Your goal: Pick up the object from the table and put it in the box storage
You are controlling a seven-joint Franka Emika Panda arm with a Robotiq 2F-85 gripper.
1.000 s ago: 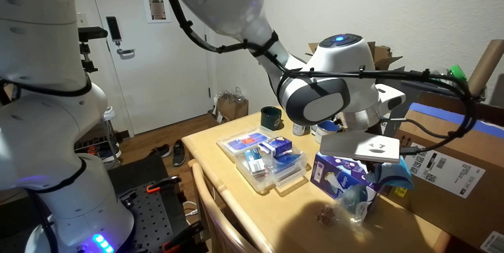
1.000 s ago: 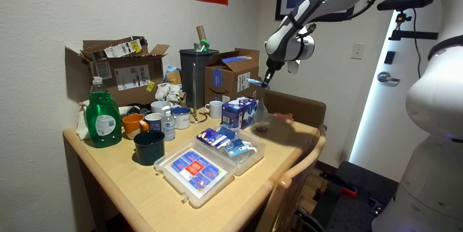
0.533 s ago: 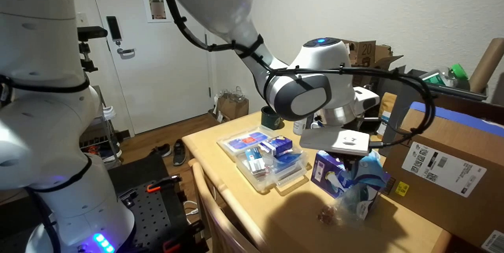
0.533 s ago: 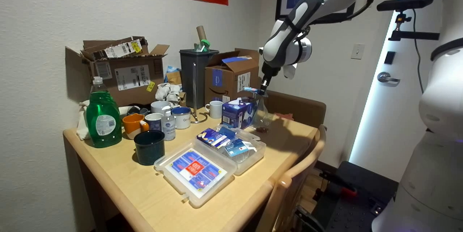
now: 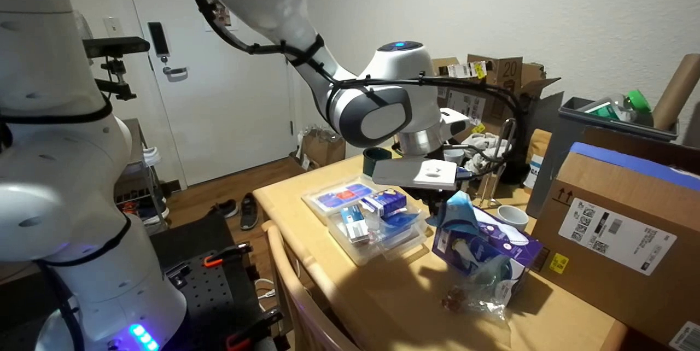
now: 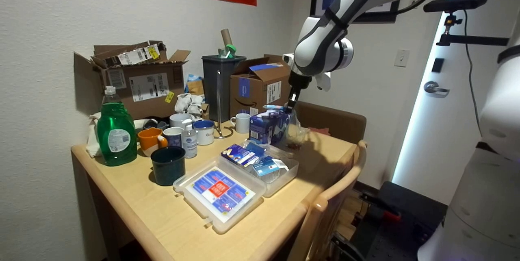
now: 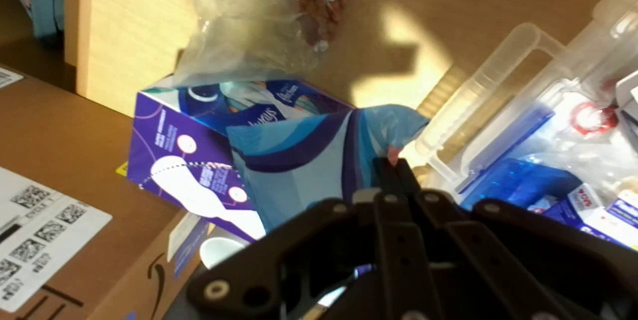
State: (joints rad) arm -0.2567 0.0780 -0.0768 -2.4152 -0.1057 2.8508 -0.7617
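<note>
Light-blue, purple-banded soft packet (image 7: 299,155) hangs near the shallow rectangular clear plastic box (image 6: 282,183) but not over it. The black two-fingered gripper (image 7: 394,163) pinches it by one end, drawn tight. Over the last second both have come lower and closer to the clear box, so I judge the pick done and the carry well along; a short move over the box and a release seem left. The packet's loose end could snag on the box's clear plastic handle (image 7: 476,90).

That box lies open. Its lid (image 6: 243,212) bears a blue, white and red printed sheet (image 6: 219,190); its other half holds a small dark-blue and white carton (image 6: 239,155), a flat light-blue and white carton (image 6: 266,166) and a translucent blue item (image 7: 523,185). Beside the clear box stands the purple-blue printed carton (image 5: 492,247), below or behind the packet; whether they touch I cannot tell. On that same side of the clear box, a limp clear plastic bag (image 7: 249,31) holds reddish-brown lumps (image 7: 323,6). Well apart from the clear box, a dark grey bin (image 6: 210,90) holds a green-capped bottle (image 5: 618,105).
</note>
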